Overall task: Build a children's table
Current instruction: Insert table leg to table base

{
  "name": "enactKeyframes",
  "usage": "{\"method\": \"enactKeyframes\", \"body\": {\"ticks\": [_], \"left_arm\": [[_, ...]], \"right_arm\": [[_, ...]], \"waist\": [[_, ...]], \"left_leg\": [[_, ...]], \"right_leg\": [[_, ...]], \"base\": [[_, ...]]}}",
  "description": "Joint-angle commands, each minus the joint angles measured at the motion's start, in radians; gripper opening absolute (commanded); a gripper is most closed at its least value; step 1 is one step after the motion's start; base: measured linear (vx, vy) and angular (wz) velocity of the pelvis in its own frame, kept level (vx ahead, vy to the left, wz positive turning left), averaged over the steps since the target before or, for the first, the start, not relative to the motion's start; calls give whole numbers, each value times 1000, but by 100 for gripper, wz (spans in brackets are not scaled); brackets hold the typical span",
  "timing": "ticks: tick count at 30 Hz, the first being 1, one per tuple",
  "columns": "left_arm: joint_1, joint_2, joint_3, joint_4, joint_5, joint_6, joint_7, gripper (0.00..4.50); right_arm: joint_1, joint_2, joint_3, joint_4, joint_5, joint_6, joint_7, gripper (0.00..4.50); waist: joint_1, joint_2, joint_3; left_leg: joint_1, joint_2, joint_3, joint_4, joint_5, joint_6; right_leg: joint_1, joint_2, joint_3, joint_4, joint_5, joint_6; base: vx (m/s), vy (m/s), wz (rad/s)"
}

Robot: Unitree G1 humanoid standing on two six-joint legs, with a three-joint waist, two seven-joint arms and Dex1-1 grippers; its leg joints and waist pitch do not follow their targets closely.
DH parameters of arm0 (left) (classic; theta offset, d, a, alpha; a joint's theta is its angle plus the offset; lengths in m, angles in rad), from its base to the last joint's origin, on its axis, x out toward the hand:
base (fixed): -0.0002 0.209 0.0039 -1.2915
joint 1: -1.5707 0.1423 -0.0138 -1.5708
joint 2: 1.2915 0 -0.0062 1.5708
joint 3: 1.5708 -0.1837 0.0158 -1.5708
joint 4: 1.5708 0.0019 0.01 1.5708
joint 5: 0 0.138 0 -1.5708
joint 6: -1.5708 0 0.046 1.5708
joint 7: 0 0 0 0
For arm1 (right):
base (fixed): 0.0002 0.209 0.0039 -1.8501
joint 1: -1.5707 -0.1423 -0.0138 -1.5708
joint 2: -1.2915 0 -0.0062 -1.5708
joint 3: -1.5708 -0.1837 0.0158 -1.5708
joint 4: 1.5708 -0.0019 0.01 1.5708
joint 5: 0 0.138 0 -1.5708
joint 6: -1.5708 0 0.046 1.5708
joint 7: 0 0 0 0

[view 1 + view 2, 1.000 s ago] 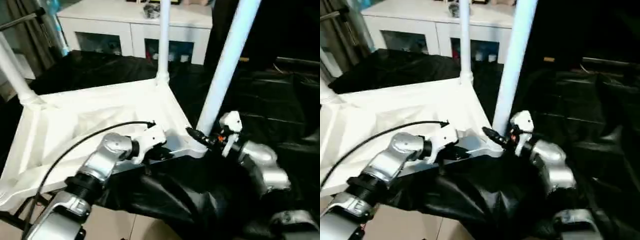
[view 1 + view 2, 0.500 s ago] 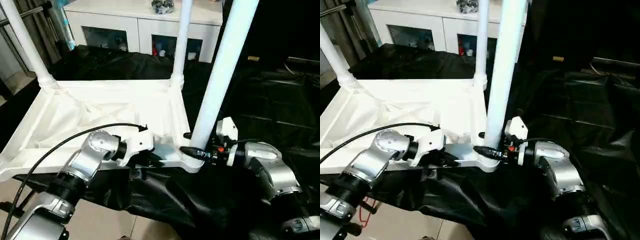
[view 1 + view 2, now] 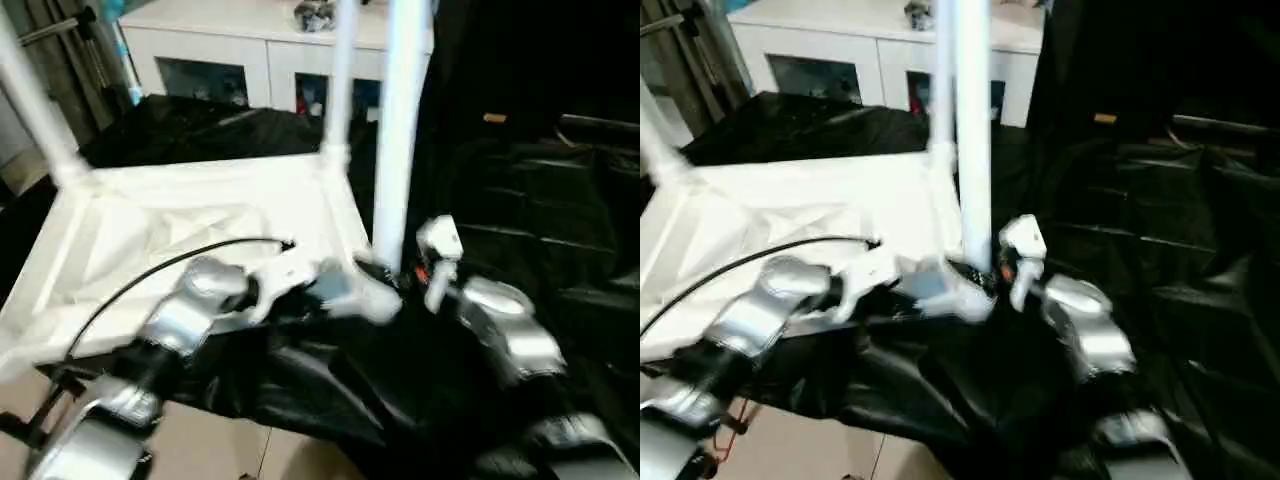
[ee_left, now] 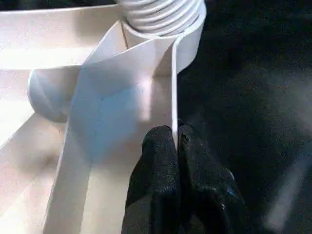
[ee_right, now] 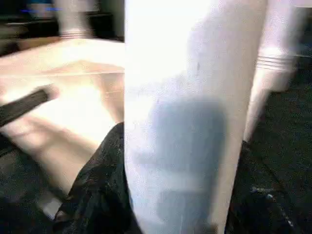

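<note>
The white tabletop lies upside down with its ribbed underside up. Three white legs stand in its corner sockets: the near-right leg, the far-right leg and the far-left leg. My left gripper is shut on the thin near rim of the tabletop, just beside the near-right socket, and its fingertips pinch the edge. My right gripper clasps the base of the near-right leg, with a black finger on each side of it.
The black-draped work table stretches to the right and behind. A white cabinet stands at the back. The tabletop's near-left part overhangs the beige floor. A black cable arcs over my left forearm.
The head view has swung and blurred. The near-right leg, which leaned to the right, now stands close to vertical. Both grippers keep their holds.
</note>
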Motion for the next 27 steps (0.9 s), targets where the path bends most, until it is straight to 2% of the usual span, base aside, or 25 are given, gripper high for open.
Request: {"method": "enactKeyframes", "body": {"ticks": [1,3,4,5,6,9,13,16,17,18,19,21,23,24,25,27], "left_arm": [[-23,-33,-3,8,10,26,51,0],[-31,-57,1,20,14,41,89,0],[-42,-89,11,39,18,56,145,0],[-42,-89,11,39,18,56,145,0],[-55,-116,20,65,28,58,202,0],[-58,-135,8,86,53,18,244,0],[-30,-113,-9,44,49,-5,202,0],[3,-84,-14,-15,27,-66,147,0],[5,-82,-13,-19,24,-70,144,0],[9,-83,-1,-29,0,-54,116,0],[13,-85,22,-49,-38,-25,85,28],[13,-87,63,-76,-75,-18,82,45],[11,-87,77,-82,-89,-17,85,69],[1,-87,104,-89,-110,-40,98,75],[-15,-91,143,-98,-143,-38,112,75],[-44,-101,196,-98,-184,-19,136,106]], "right_arm": [[15,17,-2,94,-49,21,-99,189],[5,36,-14,114,-50,6,-138,189],[-7,62,-35,133,-38,-13,-176,189],[-7,62,-35,133,-38,-13,-176,189],[-11,82,-43,133,-27,-20,-191,189],[7,111,-50,91,1,-46,-165,189],[23,111,-75,60,43,-66,-124,189],[34,96,-99,40,74,-101,-71,189],[34,95,-101,37,77,-101,-67,189],[34,92,-108,30,82,-104,-62,189],[31,88,-116,21,90,-109,-56,189],[25,81,-125,10,99,-114,-48,189],[24,80,-127,6,102,-116,-44,189],[23,76,-128,-5,106,-114,-38,189],[22,73,-125,-18,108,-113,-30,189],[21,67,-121,-31,105,-113,-20,189]], "waist": [[2,-2,-41],[3,-3,-45],[2,-5,-46],[5,-4,-46],[7,-6,-47],[13,-7,-46],[15,-5,-45],[6,0,-45],[5,-2,-46],[6,-1,-51],[6,1,-54],[8,0,-65],[12,2,-69],[12,4,-64],[10,1,-64],[9,-2,-64]], "left_leg": [[18,106,-54,-82,-215,-1],[14,106,-52,-80,-172,21],[13,107,-50,-79,-161,28],[13,108,-50,-77,-149,35],[14,106,-49,-76,-144,42],[10,108,-49,-76,-141,60],[11,113,-53,-81,-176,59],[7,114,-55,-82,-186,54],[5,113,-54,-80,-178,57],[5,112,-52,-77,-145,67],[5,111,-51,-74,-98,78],[-1,107,-48,-62,-17,123],[-3,108,-49,-56,30,151],[-6,108,-49,-54,33,181],[-7,109,-49,-55,25,183],[-8,108,-49,-54,10,181]], "right_leg": [[24,-138,73,-90,-219,-223],[29,-141,69,-82,-132,-239],[30,-141,69,-80,-112,-242],[30,-143,67,-80,-89,-245],[31,-142,66,-79,-82,-246],[34,-146,63,-81,-88,-238],[33,-149,64,-84,-133,-220],[34,-149,63,-83,-133,-229],[35,-150,64,-82,-119,-232],[36,-146,63,-76,-69,-237],[37,-143,61,-65,2,-247],[40,-144,59,-46,157,-273],[38,-144,56,-37,237,-280],[34,-143,53,-37,256,-282],[36,-143,52,-37,248,-282],[38,-144,51,-38,228,-283]], "base": [[0,0,0],[0,0,0],[0,0,0],[0,0,0],[0,0,0],[0,0,0],[0,0,0],[0,0,0],[0,0,0],[0,0,0],[0,0,0],[0,0,0],[0,0,0],[0,0,0],[0,0,0],[0,0,0]]}}
